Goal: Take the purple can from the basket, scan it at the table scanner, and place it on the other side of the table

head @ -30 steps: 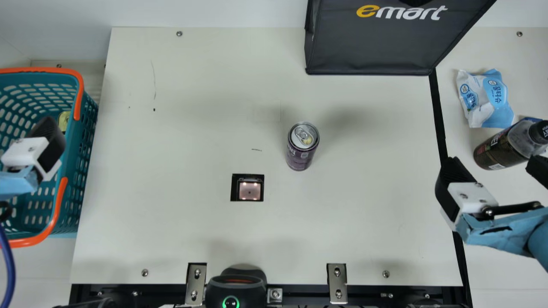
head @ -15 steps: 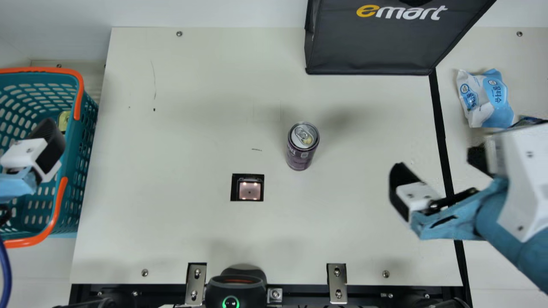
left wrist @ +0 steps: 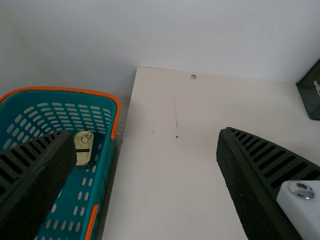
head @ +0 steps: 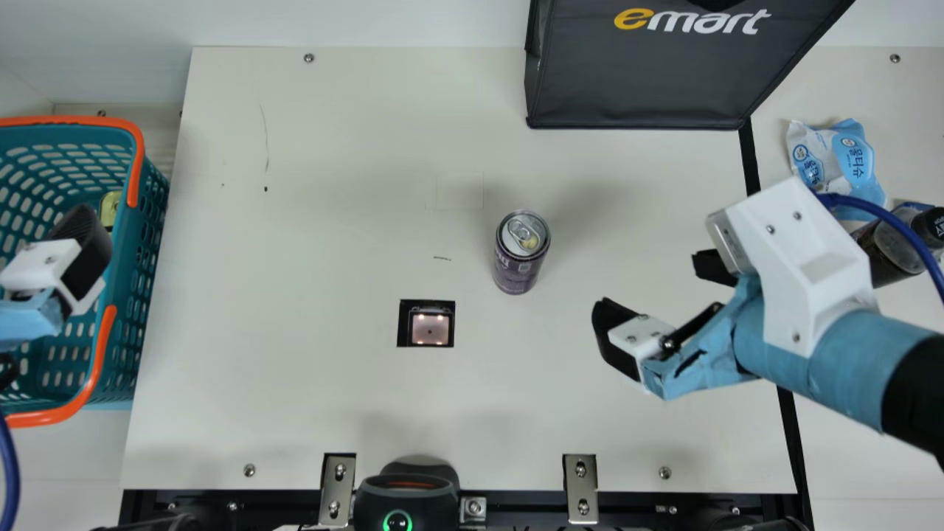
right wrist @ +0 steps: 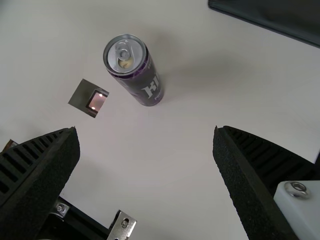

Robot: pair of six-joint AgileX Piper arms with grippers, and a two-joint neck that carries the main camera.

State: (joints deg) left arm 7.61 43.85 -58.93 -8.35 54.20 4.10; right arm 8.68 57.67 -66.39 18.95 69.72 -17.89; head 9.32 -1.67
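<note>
With the right tool [head: 653, 283] wide open, well right of the scanner [head: 430, 329], it should straddle the upright purple can [head: 521, 252] near that scanner, centred low, before closing gently to avoid tipping it

Your smooth, matt table [head: 295, 383], with glossy metal on it.
You have the purple can [head: 520, 258] near the middle, its lid shiny metal; the basket [head: 152, 221] at left is smooth plastic, with a shiny metal tin [left wrist: 83, 143] inside. Far right, your dark bag [head: 641, 85] looks like matt cloth, the soft pack [head: 855, 158] like crinkled plastic film. Your right gripper [head: 650, 282] has matt, rough-looking black pads [right wrist: 47, 192].
</note>
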